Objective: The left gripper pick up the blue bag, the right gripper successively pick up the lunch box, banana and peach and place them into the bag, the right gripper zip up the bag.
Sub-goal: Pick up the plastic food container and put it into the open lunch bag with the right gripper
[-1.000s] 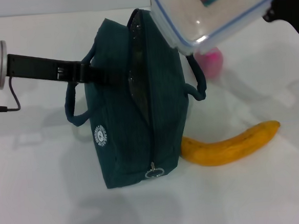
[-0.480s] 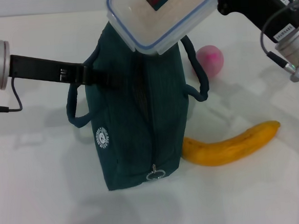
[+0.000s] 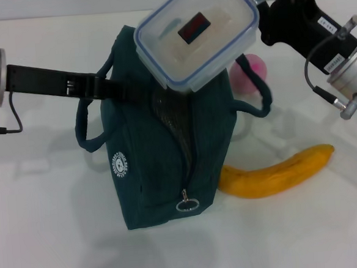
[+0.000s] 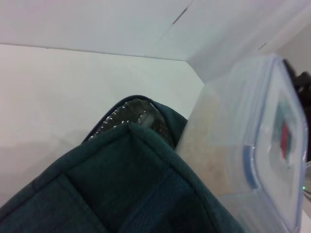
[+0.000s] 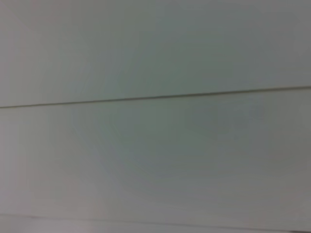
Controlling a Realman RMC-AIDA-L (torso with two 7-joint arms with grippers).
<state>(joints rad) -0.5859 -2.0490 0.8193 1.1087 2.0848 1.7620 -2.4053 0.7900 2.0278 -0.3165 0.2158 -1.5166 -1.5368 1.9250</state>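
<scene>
The blue bag (image 3: 150, 173) stands upright on the white table, its zipper open and silver lining showing. My left gripper (image 3: 126, 91) comes in from the left and is shut on the bag's upper left edge by the handle. The lunch box (image 3: 196, 34), clear with a blue-rimmed lid, hangs tilted right over the bag's opening, with my right gripper (image 3: 256, 6) shut on its far right end. The left wrist view shows the lunch box (image 4: 252, 160) pressing against the blue bag (image 4: 121, 189) at its mouth. The banana (image 3: 279, 173) lies right of the bag. The peach (image 3: 252, 67) sits behind the bag's right handle.
The zipper's ring pull (image 3: 187, 204) hangs at the bag's near end. The white table (image 3: 51, 241) runs bare to the left and front of the bag. The right wrist view shows only a pale flat surface.
The right gripper has carried the lunch box leftward and down from the upper right to the bag's opening. The bag's mouth has widened and its right handle has shifted right.
</scene>
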